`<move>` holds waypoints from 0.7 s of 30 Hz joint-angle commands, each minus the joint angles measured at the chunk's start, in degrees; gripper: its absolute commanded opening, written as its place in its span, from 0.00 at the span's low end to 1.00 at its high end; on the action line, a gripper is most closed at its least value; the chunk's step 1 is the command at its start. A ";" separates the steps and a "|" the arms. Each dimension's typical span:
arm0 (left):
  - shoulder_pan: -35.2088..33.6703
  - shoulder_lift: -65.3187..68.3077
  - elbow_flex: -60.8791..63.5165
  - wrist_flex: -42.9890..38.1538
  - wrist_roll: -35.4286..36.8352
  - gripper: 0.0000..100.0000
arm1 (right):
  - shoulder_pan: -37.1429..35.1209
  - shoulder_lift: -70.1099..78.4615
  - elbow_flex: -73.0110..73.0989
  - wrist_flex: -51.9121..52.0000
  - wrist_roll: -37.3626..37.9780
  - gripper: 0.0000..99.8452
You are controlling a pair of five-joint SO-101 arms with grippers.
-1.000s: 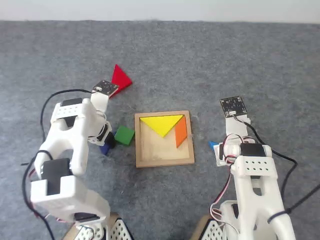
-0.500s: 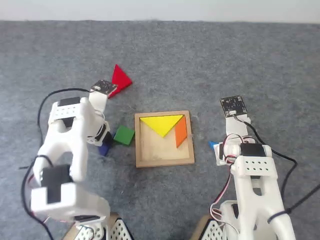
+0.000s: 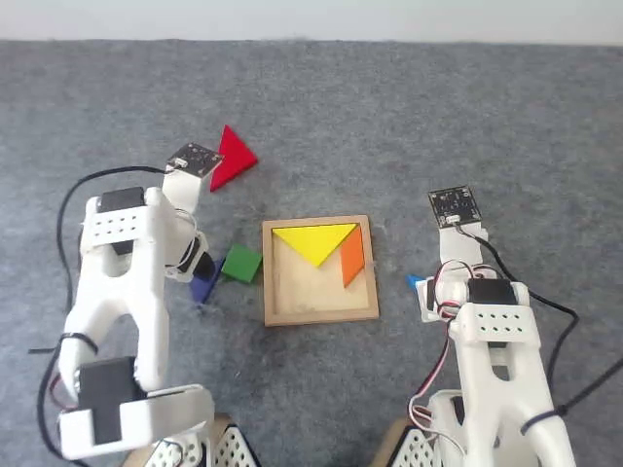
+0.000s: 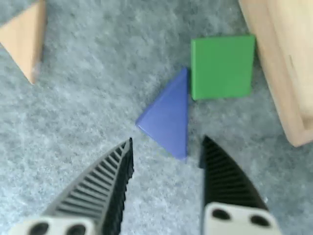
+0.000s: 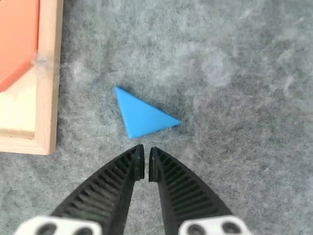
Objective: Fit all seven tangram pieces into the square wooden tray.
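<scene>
"So, what could go wrong from here?"

"Mostly the dark blue triangle (image 4: 168, 120). It lies flat on the table (image 3: 438, 117) with one edge touching the green square (image 4: 222, 66). That square sits just beside the tray (image 3: 321, 316), on the side toward my left arm. If my left gripper (image 4: 167, 142) closes off-centre, I judge the triangle could pivot or slip out. It could also shove the square against the tray's rim. The piece is thin too, so my tips might scrape the table instead of gripping it."

"How do your left jaws stand?"

"Moderately open, one tip on each side of the triangle's corner nearest them, holding nothing. Whether they touch it I cannot tell."

"And the right?"

"My right gripper (image 5: 145, 149) is almost closed, with only a thin slit between the tips, and empty. It sits just short of the light blue triangle (image 5: 142, 117), which lies near the tray's opposite side. Jaws that narrow would only push it along the table, so they need opening first."

"How full is the tray?"

"It sits mid-table with the yellow triangle (image 3: 313, 241) along its far rim. The orange piece (image 3: 351, 258) is against the rim toward my right arm. The red triangle (image 3: 232, 156) lies well apart, toward the table's far edge, and a pale wooden triangle (image 4: 22, 39) lies near the blue one. Five pieces are left outside."
</scene>
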 commanded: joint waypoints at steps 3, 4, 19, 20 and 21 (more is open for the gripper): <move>-0.18 10.11 2.51 -12.75 0.18 0.26 | 0.75 -2.15 -0.35 -0.92 0.53 0.03; -0.18 11.87 2.15 -13.80 0.18 0.25 | 0.75 -2.15 -0.35 -0.92 0.53 0.03; -2.46 13.71 -1.27 -14.77 -3.52 0.22 | 0.75 -2.15 -0.35 -0.84 0.53 0.03; -2.46 13.54 -0.92 -15.03 -3.52 0.22 | 0.75 -2.15 -0.35 -0.84 0.53 0.03; -2.46 13.27 -0.48 -15.21 -3.52 0.22 | 0.75 -2.15 -0.35 -0.84 0.53 0.03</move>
